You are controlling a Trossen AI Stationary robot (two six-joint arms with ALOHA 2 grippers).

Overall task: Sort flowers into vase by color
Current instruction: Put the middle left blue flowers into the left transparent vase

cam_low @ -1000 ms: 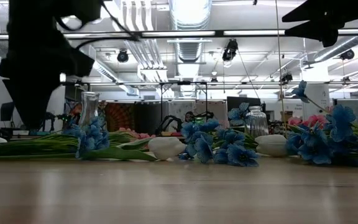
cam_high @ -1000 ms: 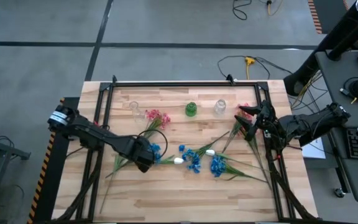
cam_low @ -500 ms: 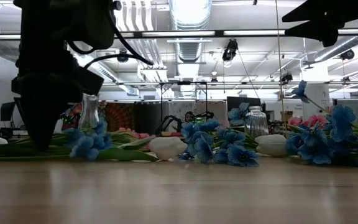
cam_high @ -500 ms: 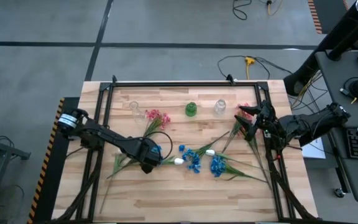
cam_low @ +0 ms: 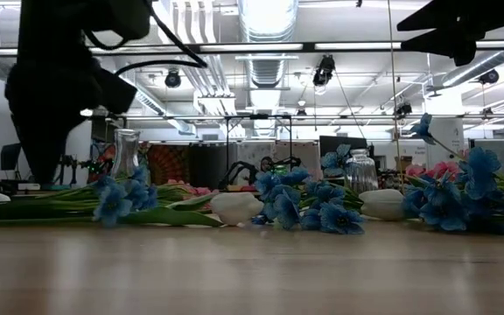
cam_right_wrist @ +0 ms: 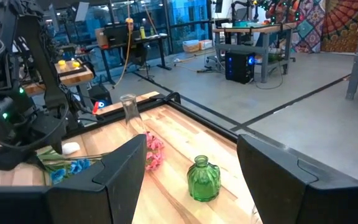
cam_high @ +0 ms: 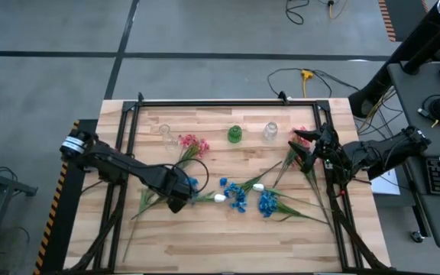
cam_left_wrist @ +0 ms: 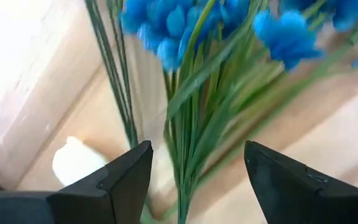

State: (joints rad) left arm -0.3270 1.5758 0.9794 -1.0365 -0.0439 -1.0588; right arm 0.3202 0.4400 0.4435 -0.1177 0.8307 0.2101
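The artificial flowers with long thin green stems [cam_high: 239, 195] lie almost all loose on the light wooden table top [cam_high: 205, 237]. A bunch with small blue blossoms [cam_high: 192, 184] lies at the left of the middle, more blue clusters [cam_high: 266, 203] and two white tulip-like buds [cam_high: 220, 198] lie at the centre and the right, and a sprig with pink blossoms [cam_high: 193, 144] lies on the far left part of the table.

Three vases stand in a row along the far side: a small clear glass vase [cam_high: 166, 134] on the left, a round green glass vase [cam_high: 234, 134] in the middle, and a clear glass jar [cam_high: 270, 131] on the right. As far as I can judge from above, none of them holds a flower, so the sorting is hardly begun and nearly everything is left to do.

The left gripper [cam_left_wrist: 194, 180] is low over the blue bunch, and its jaws are spread. In the left wrist view the green stems pass between the two dark fingers [cam_left_wrist: 126, 177], the blue blossoms are just beyond the tips, and one white bud is beside one finger. The fingers do not press the stems yet.

The right gripper [cam_high: 305, 150] hangs over the right far part of the table with its jaws spread. Some pink shows beside it, but it carries no flower.
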